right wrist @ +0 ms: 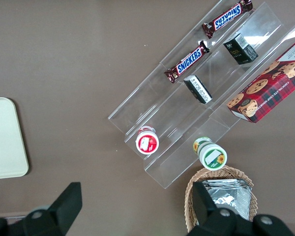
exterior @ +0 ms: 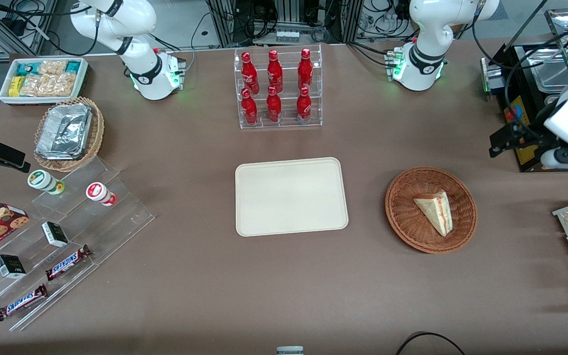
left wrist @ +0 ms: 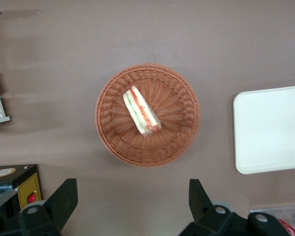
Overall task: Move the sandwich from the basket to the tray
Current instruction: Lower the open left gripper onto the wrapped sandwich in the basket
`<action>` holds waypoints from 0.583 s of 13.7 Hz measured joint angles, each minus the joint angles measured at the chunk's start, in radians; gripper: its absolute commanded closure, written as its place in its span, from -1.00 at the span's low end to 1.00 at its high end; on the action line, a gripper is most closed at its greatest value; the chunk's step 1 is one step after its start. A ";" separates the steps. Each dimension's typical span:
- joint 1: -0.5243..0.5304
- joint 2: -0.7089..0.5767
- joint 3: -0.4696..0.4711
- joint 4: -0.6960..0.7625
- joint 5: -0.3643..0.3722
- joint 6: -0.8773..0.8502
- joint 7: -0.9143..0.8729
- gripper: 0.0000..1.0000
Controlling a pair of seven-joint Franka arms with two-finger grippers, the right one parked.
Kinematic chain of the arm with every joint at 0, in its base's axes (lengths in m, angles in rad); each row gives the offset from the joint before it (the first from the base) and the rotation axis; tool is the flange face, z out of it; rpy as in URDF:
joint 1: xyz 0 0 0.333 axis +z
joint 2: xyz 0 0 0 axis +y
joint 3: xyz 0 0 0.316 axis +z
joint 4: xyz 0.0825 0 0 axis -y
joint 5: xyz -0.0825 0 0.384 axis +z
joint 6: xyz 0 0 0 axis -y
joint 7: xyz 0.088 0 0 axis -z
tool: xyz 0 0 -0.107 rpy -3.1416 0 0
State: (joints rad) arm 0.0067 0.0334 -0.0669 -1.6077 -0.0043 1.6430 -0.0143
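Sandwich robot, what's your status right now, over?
Hand open, holding nothing, high above the table. Sandwich lying in basket, untouched. Tray bare, beside basket. Nothing in the way between them.

A brown worktop [exterior: 190, 296] is seen, filling the frame. In the middle of the frame a cream tray [exterior: 291, 197] is laid flat on it, and beside it, toward the working arm's end, a round reddish-brown basket [exterior: 396, 217] is placed. In the upper middle a clear rack [exterior: 280, 121] of red bottles is set. Toward the parked arm's end a clear stepped stand [exterior: 116, 217], a tan wicker basket [exterior: 97, 133] and a white box [exterior: 3, 97] are found. The pincer [left wrist: 132, 187] is held above the worktop near the basket, fingers spread apart.
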 measured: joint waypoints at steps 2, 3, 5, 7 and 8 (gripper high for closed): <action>0.000 -0.008 0.001 -0.129 0.016 0.148 -0.040 -1.00; 0.000 -0.011 -0.001 -0.193 0.017 0.219 -0.086 -1.00; -0.002 -0.013 -0.009 -0.319 0.018 0.379 -0.203 -1.00; -0.002 -0.016 -0.020 -0.451 0.020 0.563 -0.373 -1.00; -0.003 -0.016 -0.026 -0.517 0.022 0.643 -0.447 -1.00</action>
State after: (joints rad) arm 0.0040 0.0170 -0.0925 -2.1243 0.0180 2.2861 -0.4617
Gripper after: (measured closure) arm 0.000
